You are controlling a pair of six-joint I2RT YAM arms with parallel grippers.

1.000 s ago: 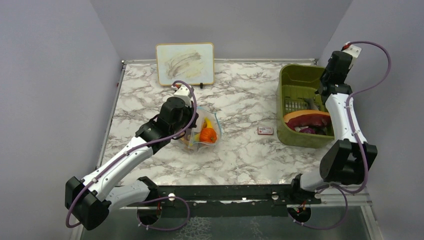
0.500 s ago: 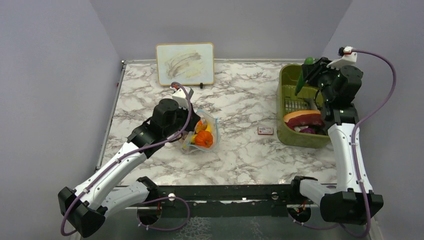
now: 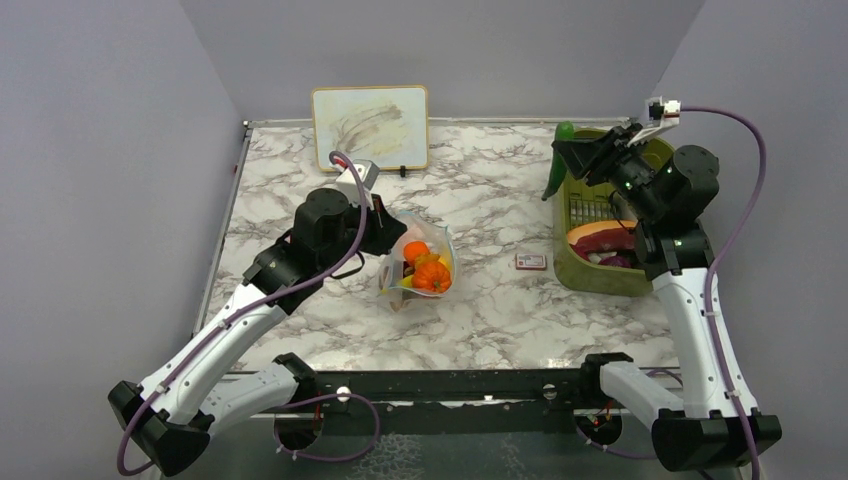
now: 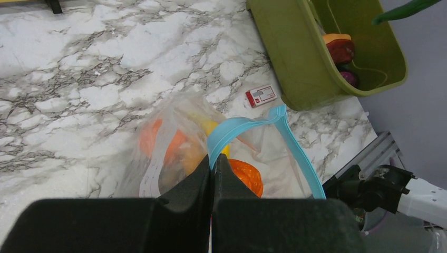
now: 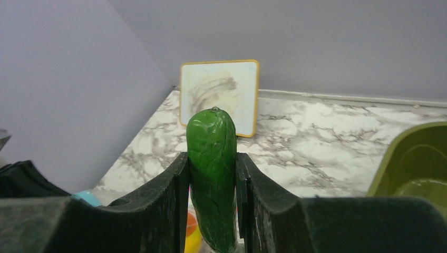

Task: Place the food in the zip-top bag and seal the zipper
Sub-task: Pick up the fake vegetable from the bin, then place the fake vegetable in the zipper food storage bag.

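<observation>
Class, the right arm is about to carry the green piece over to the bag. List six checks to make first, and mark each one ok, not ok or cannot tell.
1. Grip: the right end effector is closed on the green piece: ok.
2. Bag hold: the left end effector is shut on the zipper: ok.
3. The zip-top bag has a mouth wide enough for the piece: cannot tell.
4. The green piece hangs outside the olive bin: ok.
5. The card lies flat on the table, low under the route: ok.
6. All food bagged: not ok; leftover pieces are in the bin.
</observation>
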